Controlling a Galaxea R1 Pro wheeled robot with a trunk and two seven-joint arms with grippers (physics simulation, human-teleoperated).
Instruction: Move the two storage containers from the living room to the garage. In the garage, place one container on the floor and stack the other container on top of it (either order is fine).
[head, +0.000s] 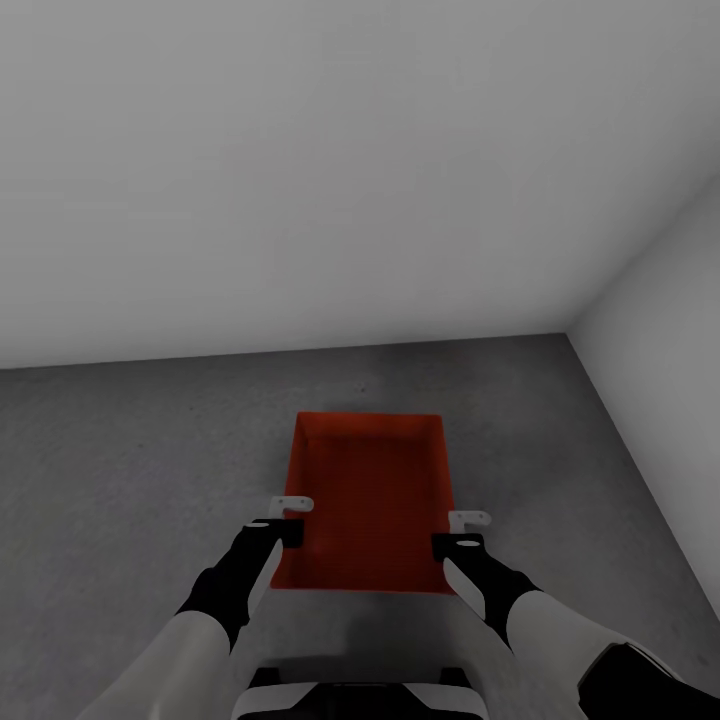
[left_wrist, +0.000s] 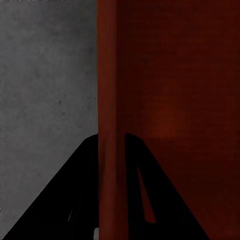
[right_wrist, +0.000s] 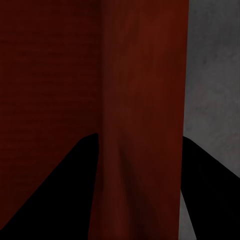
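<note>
One storage container (head: 370, 500) sits on grey concrete floor (head: 130, 460) nr white-wall corner (head: 575, 330); our left gripper (head: 283, 520) & right gripper (head: 462, 533) each clamp a side wall.

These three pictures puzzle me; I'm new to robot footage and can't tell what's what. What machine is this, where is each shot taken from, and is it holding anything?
It is a simulated two-armed robot. The large picture looks down from its head: the left gripper and right gripper each straddle a side wall of one red-orange storage container, above the grey concrete floor, near white walls. The other two pictures come from cameras on each wrist, showing dark fingers either side of a bin wall. Whether the bin rests on the floor is unclear.
</note>
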